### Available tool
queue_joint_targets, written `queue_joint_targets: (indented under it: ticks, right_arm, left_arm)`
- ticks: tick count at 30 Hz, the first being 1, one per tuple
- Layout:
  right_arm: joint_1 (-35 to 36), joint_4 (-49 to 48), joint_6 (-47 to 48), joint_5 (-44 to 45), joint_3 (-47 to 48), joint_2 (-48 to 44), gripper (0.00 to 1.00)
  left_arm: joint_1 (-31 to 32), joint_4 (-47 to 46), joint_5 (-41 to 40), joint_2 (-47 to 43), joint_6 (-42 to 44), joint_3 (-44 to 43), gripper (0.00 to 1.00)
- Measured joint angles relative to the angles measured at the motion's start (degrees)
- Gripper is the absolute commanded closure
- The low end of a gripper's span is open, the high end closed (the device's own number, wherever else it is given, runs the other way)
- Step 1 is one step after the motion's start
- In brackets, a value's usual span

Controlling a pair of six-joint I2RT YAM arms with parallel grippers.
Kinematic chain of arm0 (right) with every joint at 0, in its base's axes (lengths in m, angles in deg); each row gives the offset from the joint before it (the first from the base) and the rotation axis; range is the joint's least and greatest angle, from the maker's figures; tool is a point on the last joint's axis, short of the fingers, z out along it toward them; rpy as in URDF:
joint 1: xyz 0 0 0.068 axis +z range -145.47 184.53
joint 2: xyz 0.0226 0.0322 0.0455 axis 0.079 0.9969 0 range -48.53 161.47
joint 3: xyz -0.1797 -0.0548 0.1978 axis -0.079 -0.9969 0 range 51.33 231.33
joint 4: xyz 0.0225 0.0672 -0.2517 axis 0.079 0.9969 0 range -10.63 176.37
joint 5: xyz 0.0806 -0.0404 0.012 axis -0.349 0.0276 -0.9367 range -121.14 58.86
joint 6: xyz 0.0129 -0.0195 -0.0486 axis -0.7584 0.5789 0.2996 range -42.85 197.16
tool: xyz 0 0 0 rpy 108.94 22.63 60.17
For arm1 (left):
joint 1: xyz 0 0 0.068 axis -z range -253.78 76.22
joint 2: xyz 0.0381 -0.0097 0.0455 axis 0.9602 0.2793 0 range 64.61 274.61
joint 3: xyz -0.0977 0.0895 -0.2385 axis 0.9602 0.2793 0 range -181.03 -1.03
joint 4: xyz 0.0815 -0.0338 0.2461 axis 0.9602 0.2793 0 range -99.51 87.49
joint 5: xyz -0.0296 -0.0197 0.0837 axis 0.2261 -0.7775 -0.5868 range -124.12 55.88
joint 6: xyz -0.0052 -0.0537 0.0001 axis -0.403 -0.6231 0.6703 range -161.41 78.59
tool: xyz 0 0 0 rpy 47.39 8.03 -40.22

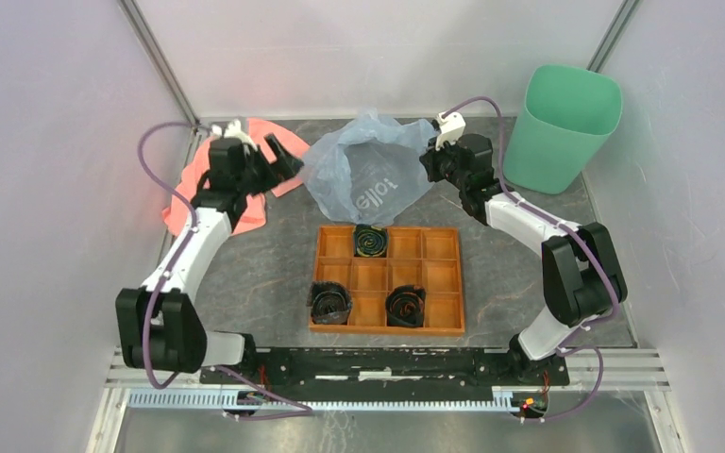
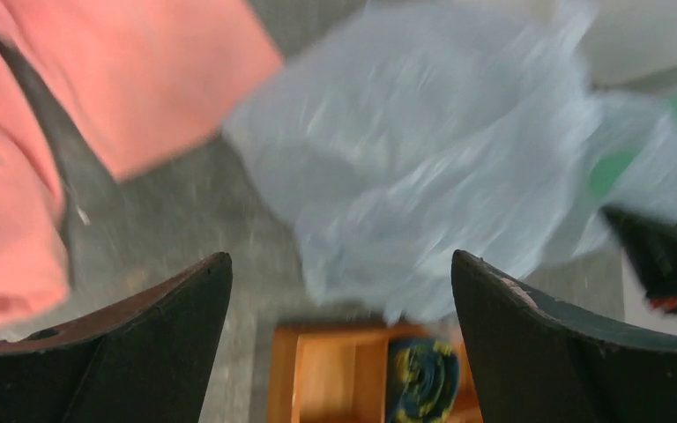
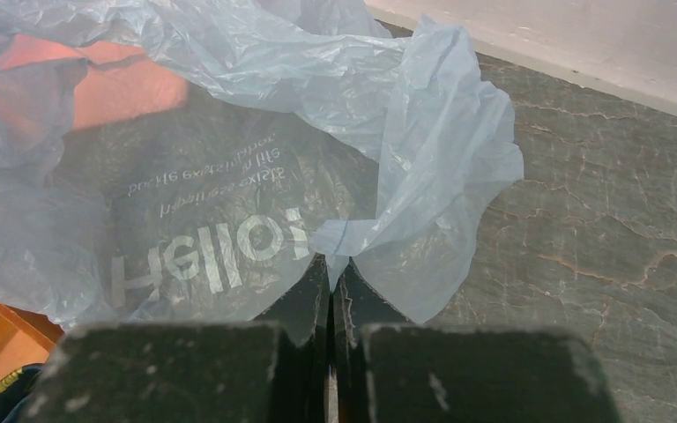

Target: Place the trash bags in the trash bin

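Observation:
The pale blue translucent trash bag [image 1: 370,170] with white lettering is spread open at the back middle of the table. My right gripper [image 1: 431,166] is shut on the bag's right edge; in the right wrist view [image 3: 330,264] the plastic [image 3: 229,176] is pinched between the closed jaws. My left gripper [image 1: 285,160] is open and empty, just left of the bag and over the pink cloth; its fingers [image 2: 167,335] frame the blurred bag [image 2: 441,176]. The mint-green trash bin [image 1: 563,127] stands upright at the back right, apart from both grippers.
A salmon-pink cloth [image 1: 231,184] lies at the back left under the left arm. An orange-brown wooden compartment tray [image 1: 389,279] sits in the middle, holding three black coiled rolls [image 1: 371,241]. Grey walls close in the sides and back.

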Motion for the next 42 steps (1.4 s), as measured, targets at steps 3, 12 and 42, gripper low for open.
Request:
queue_joint_targets:
  ticks: [3,12,42]
  right_arm:
    - [0.0,0.0,0.0,-0.3,0.0,-0.1,1.0]
    - [0.0,0.0,-0.3,-1.7,-0.5,-0.9,1.0]
    - [0.0,10.5,-1.4,-2.4,0.0,-2.6,0.37]
  left_arm:
    - [-3.2,-4.8,9.4,2.4,-4.0,9.1,0.05]
    - [-6.0,-29.1,25.7,18.7,-23.5,17.2,0.04]
    - [-6.0,-14.0,25.2,23.4,-16.1,2.2,0.98]
